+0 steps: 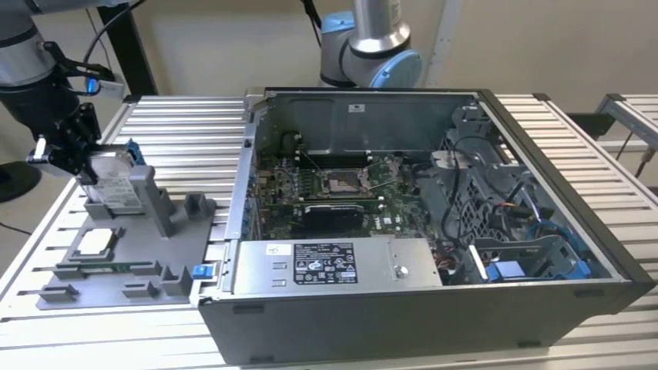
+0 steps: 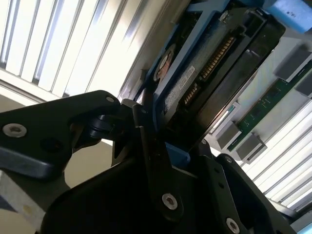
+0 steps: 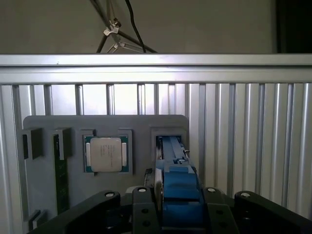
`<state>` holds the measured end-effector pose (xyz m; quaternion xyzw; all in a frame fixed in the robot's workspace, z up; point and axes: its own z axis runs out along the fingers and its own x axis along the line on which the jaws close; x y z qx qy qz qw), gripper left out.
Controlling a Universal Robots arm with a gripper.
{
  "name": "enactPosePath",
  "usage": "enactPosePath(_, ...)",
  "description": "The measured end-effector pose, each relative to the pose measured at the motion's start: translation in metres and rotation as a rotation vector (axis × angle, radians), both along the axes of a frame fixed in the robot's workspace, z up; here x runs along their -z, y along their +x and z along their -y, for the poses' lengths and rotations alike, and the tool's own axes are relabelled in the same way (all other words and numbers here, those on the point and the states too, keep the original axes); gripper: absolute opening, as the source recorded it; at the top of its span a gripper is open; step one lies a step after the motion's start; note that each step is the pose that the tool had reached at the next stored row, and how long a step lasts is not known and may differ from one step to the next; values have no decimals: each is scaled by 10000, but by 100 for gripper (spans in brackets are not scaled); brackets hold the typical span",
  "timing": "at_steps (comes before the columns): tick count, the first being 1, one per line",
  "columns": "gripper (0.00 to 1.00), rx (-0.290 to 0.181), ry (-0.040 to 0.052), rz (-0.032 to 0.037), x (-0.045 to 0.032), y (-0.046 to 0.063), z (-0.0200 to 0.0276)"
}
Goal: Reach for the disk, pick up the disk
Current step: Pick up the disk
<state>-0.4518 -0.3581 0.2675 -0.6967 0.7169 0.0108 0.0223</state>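
We see the gripper (image 1: 80,160) at the exterior view's left, its black fingers (image 3: 142,210) clamped onto the disk (image 1: 111,185) — one finger against each side of the blue bracket (image 3: 178,187), with no gap that we can make out in the first wrist view. In the second wrist view one finger lies flat along the bracket's blue edge, and past it we see the disk's dark underside with its row of gold connector contacts (image 2: 214,61). The disk stands on edge, upright, with its lower end seated in a slot of the grey fixture (image 1: 154,254) and its labelled silver face turned toward the exterior camera. On the same fixture, just beside that slot, a small square silver chip (image 3: 106,154) lies flat in its own recess, and beyond the chip a green memory stick (image 3: 61,175) sits in a narrow groove. The fixture rests on a table of aluminium slats (image 1: 175,131). Just beside the fixture, toward the exterior view's right, stands an open computer case (image 1: 411,324) — a grey labelled power-supply box (image 1: 329,264) runs along its near wall, the green mainboard (image 1: 340,181) lies deeper in, and a grey drive cage (image 1: 514,270) fills the near corner at the exterior view's right.
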Motion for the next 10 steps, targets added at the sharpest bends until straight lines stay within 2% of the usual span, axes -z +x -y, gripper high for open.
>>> enactPosePath(6, 0, 0, 3, 1, 1, 0, 1)
enactPosePath(8, 0, -1, 76, 2, 1, 0, 19)
enactPosePath(10, 0, -1, 79, 1, 1, 0, 19)
